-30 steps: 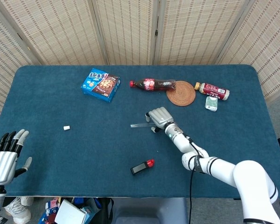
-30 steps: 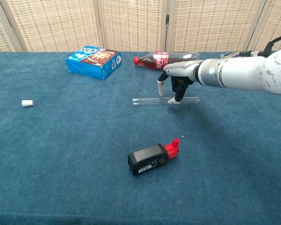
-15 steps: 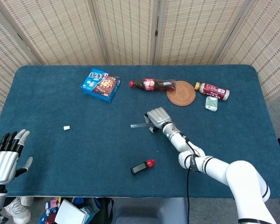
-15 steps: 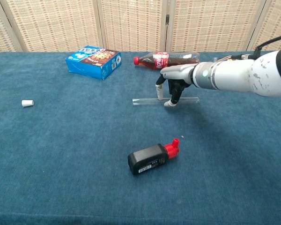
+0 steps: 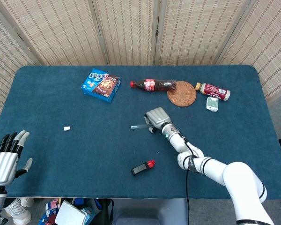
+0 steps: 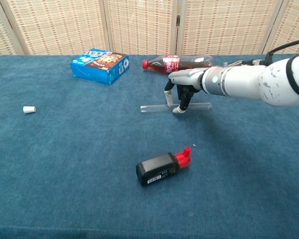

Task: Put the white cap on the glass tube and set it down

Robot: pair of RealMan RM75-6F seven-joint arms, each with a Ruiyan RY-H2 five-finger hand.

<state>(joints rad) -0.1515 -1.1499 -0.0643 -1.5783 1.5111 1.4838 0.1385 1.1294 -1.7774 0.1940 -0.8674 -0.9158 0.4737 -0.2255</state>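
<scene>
The clear glass tube [image 5: 137, 126] [image 6: 153, 107] lies flat on the blue table, near the middle. My right hand [image 5: 157, 117] [image 6: 183, 85] hovers over its middle, one fingertip behind the tube and one in front, both down at the cloth. The tube still rests on the table, and I see no firm grip on it. The small white cap [image 5: 66, 128] [image 6: 29, 109] lies alone far to the left. My left hand [image 5: 4, 161] hangs off the table's near left corner with fingers spread, holding nothing; the chest view does not show it.
A blue snack box [image 5: 101, 85] [image 6: 99, 64] and a lying cola bottle [image 5: 152, 85] [image 6: 177, 63] sit at the back. A black device with a red tip [image 5: 143, 168] [image 6: 162, 168] lies near the front. A woven coaster [image 5: 181, 93], a small bottle [image 5: 214, 91] and a packet [image 5: 212, 103] are back right.
My right hand has slid a little left along the tube, and its fingertips have drawn in closer around it. The tube, the cap and my left hand have not moved.
</scene>
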